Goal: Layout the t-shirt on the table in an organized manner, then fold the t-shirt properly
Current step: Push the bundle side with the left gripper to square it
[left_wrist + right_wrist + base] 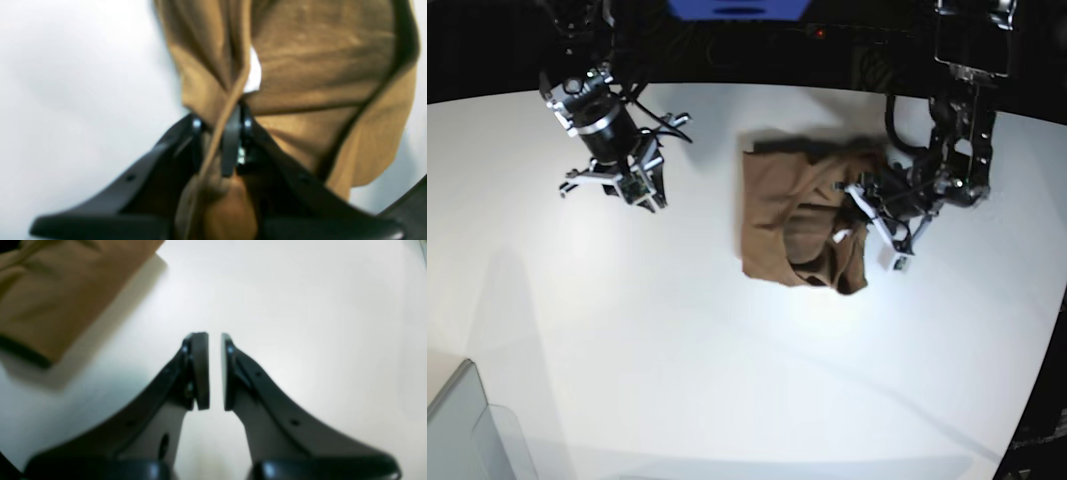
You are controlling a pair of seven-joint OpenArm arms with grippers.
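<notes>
T-shirt bunched at table centre-right; left gripper pinches its right edge.

The t-shirt [792, 215] lies crumpled on the table [677, 350], right of centre toward the far edge, its long axis roughly near-to-far; where the neck points cannot be told. The left gripper [222, 133] is pressed together on a gathered fold at the shirt's right side, so the cloth extends leftward from it. The right gripper [215, 371], slightly parted and empty, hangs well apart to the left.
</notes>
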